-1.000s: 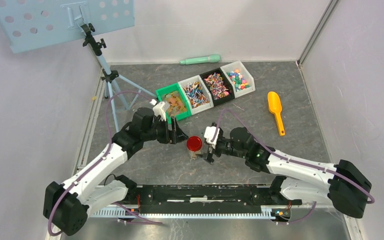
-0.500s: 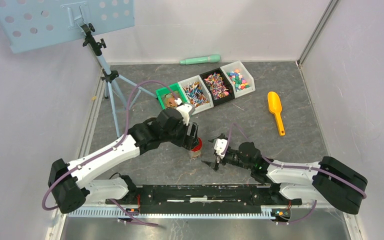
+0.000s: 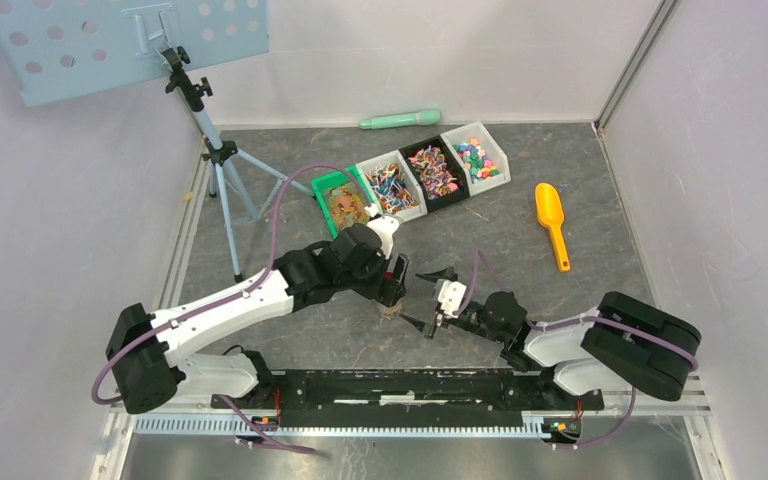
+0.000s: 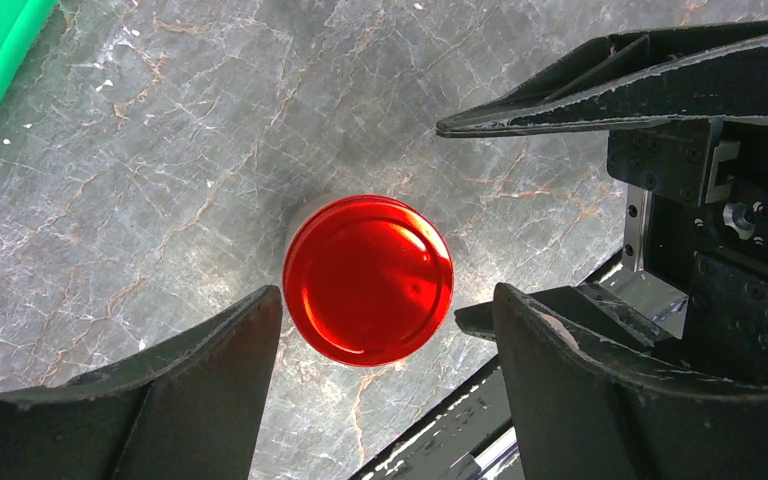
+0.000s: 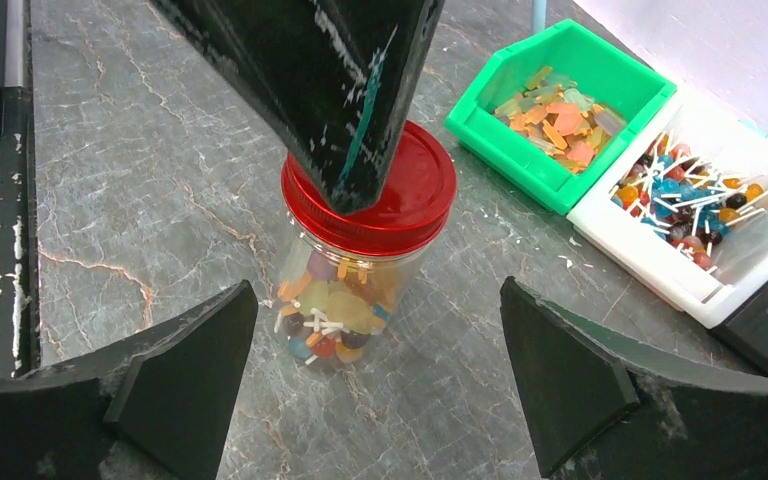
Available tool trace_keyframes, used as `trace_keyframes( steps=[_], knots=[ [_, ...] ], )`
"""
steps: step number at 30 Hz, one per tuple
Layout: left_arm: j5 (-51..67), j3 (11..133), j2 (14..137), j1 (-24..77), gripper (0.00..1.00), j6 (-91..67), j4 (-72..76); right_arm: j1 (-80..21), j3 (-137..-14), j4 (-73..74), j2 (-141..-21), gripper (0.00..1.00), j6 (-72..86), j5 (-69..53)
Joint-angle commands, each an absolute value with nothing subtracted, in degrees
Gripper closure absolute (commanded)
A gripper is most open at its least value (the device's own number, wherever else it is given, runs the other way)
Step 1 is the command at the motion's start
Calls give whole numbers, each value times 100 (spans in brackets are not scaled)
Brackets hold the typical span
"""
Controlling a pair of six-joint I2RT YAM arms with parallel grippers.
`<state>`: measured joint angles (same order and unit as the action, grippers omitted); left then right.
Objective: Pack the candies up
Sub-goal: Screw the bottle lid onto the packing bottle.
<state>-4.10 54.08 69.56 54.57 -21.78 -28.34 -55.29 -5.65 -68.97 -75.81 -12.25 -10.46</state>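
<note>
the left gripper [image 4: 385, 300] hung with its jaws spread directly over the red lid [image 4: 368, 280], one finger on either side of the rim and neither touching it. the right gripper [image 5: 377, 290] was spread wide too, level with the jar [image 5: 345, 290] just ahead of it, the clear body centred between its fingers. the candies [image 5: 332, 315] sat packed inside that jar under the lid. more lay in the green bin [image 5: 520, 165], beyond the right gripper and to its right. the step looked like securing the lid. done well, the right fingers would close on the jar body first to stop it turning. the left would then drop straight down and clamp evenly before any twist, so the jar didn't tip.
</note>
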Motion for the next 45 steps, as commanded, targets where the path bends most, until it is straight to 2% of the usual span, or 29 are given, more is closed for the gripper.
trace_keyframes(
  steps=[1,6,11,19,25,30,34,37,41,45],
  knots=[
    [-641,5360,7023,5556,16,-1986,-2504,-5542,-580,-8181,-8027,4,-1130,-1298],
    [-845,5326,7103,5575,18,-1969,-2571,-5540,-729,-8745,-8640,9,-860,-1431],
    [-785,5335,7189,5580,20,-1986,-2624,-5546,-777,-9353,-9098,7,-658,-1249],
    [-828,5248,7153,5584,24,-1885,-2580,-5552,-1058,-9419,-9486,6,-629,-1135],
    [-717,5098,7206,5587,28,-1814,-2475,-5546,-1104,-9819,-9902,12,-590,-1216],
    [-548,5092,7154,5590,34,-1550,-2499,-5546,-1136,-10249,-10190,20,-575,-1386],
    [-280,5007,7018,5588,40,-1161,-2527,-5496,-1151,-10389,-10326,21,-702,-1457],
    [-63,4973,6946,5589,41,-806,-2590,-5378,-1151,-10699,-10457,23,-649,-1665],
    [137,4922,6834,5586,42,-372,-2679,-5133,-1121,-11209,-10656,30,-467,-2069],
    [223,4913,6797,5579,42,70,-2716,-4923,-1175,-11205,-10715,33,-391,-2630]
  ],
)
